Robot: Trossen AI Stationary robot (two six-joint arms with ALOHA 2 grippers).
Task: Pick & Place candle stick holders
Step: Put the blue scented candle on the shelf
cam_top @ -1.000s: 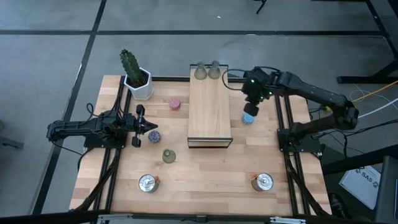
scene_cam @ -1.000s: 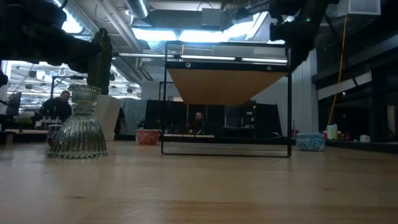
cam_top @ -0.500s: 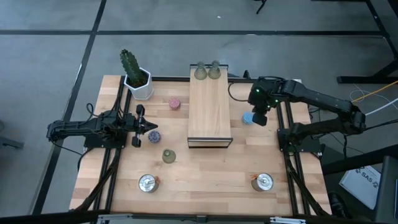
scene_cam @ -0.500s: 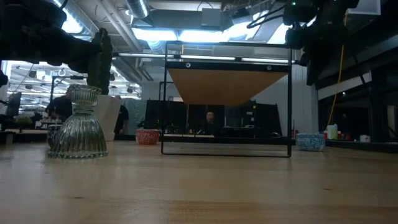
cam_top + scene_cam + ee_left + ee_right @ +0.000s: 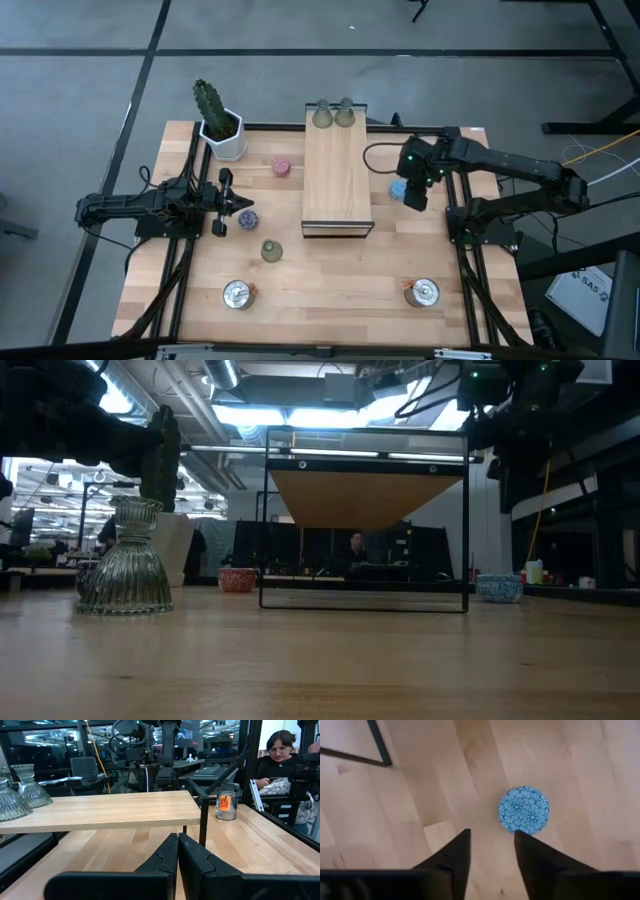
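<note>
A low blue candle stick holder (image 5: 397, 187) (image 5: 524, 810) stands on the table, right of the raised wooden board (image 5: 338, 180). My right gripper (image 5: 415, 196) (image 5: 491, 840) hangs above the table beside it, pointing down, open and holding nothing. Two green holders (image 5: 333, 114) stand on the board's far end. Standing on the table are a pink (image 5: 281, 166), a purple (image 5: 247, 217) and a green holder (image 5: 271, 250), plus two silver ones (image 5: 238, 294) (image 5: 423, 292). My left gripper (image 5: 240, 204) (image 5: 177, 842) waits shut at the table's left, by the purple holder.
The board sits on a black frame (image 5: 365, 600) with open room beneath it. A cactus in a white pot (image 5: 220, 125) stands at the far left corner. A person (image 5: 280, 755) sits beyond the table. Bare table lies near the front edge between the silver holders.
My right gripper has moved toward the table's right and near edges and has come down, from over the blue holder to a place beside it. The blue holder has stayed where it was on the table.
</note>
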